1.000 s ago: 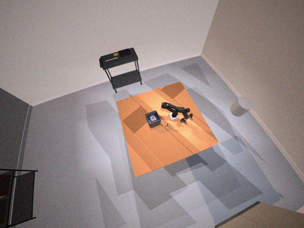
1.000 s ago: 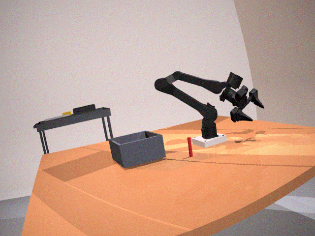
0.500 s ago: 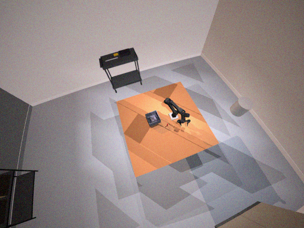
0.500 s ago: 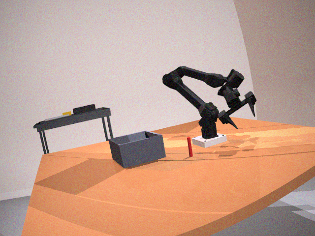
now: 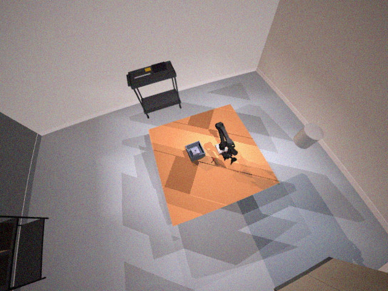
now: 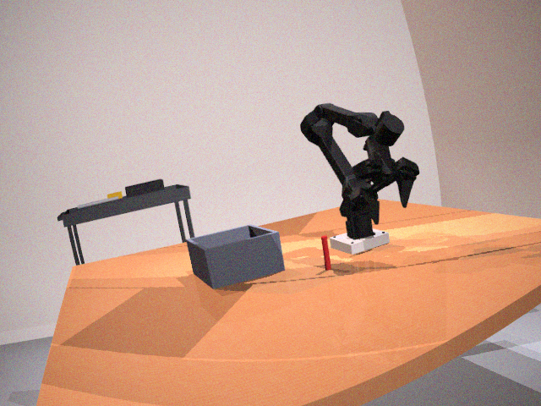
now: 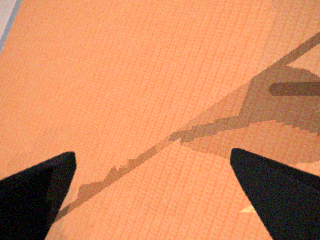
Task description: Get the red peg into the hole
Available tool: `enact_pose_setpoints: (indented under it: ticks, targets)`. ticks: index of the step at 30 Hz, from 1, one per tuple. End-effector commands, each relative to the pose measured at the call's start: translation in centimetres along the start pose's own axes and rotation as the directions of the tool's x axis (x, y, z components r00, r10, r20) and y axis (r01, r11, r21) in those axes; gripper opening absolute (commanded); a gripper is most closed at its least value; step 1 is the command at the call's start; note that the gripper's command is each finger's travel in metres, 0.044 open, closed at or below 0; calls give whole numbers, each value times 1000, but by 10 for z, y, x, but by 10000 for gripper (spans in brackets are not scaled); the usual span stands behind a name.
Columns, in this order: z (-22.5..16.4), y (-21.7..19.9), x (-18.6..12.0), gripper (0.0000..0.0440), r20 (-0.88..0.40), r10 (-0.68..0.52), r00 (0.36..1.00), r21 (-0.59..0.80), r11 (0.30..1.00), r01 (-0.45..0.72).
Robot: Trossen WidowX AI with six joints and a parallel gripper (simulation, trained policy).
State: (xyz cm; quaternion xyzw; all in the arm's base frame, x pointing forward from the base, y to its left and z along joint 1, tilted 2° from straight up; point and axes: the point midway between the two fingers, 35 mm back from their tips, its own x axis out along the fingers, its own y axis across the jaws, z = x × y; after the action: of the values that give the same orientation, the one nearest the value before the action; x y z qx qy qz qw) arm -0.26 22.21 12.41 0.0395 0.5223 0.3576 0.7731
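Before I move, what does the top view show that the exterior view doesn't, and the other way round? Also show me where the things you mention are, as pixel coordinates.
Only the top view: the light plate at the bottom of the box (image 5: 200, 157) (image 6: 244, 262), and a pale round bin (image 5: 303, 139) by the wall.

Only the exterior view: the red peg (image 5: 213, 160) (image 6: 326, 253) clearly upright on the table (image 5: 200, 200) (image 6: 305, 323).

Both: the box, the peg, the table, the black arm (image 5: 223, 133) (image 6: 334, 152), its fingers clear of the peg, and the dark cart (image 5: 153, 82) (image 6: 126, 206).

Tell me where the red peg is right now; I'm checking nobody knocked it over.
In the exterior view, the red peg stands upright on the table, between the grey box and the arm's white base.
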Motion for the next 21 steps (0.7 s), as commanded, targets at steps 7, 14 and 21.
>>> enact_pose_setpoints:
  ticks: [7, 14, 21]
  targets:
    - [41, -22, -3, 440, -18, -153, 988, 274, 950, 152]
    - [67, -42, -7, 440, -64, -257, 964, 471, 844, 256]
    - [85, -66, -9, 440, -141, -341, 930, 635, 690, 349]
